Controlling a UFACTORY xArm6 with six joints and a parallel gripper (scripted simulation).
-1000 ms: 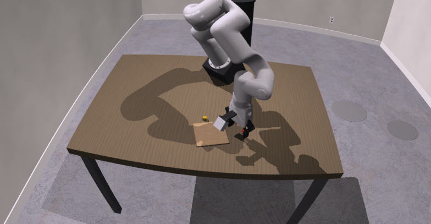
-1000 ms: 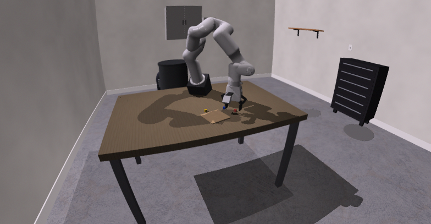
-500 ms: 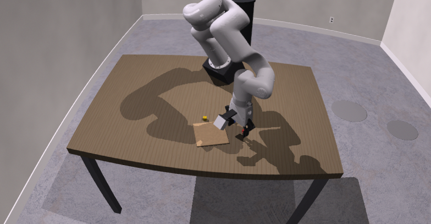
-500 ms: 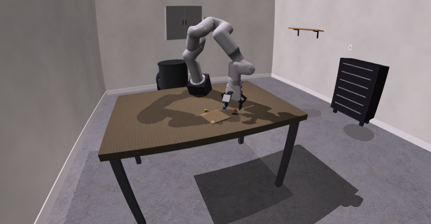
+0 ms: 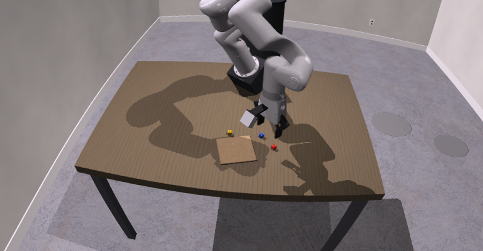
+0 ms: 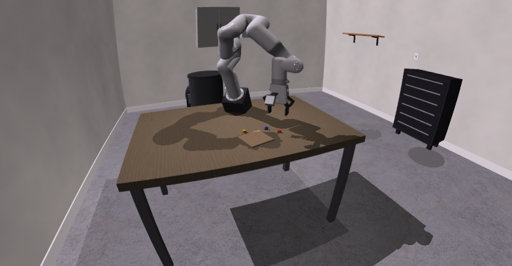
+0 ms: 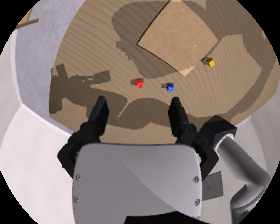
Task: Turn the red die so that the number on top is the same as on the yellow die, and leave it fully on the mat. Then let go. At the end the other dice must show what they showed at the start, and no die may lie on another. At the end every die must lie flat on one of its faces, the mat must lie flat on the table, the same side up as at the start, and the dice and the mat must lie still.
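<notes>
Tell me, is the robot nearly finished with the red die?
Not nearly. Nothing looks done: the red die lies on the table, off the mat. The end effector hangs open above, holding nothing. Left: grasp, turn it to match the yellow die, set it on the mat, release.

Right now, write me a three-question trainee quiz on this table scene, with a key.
1. True or false: the red die lies on the mat.
2. Which die sits nearest the red one? A) yellow die B) blue die
3. Fill in: the hand is ____ and holds nothing.

Key: 1. False; it rests on the table, beside the mat. 2. B. 3. Open, raised above the dice.
</notes>
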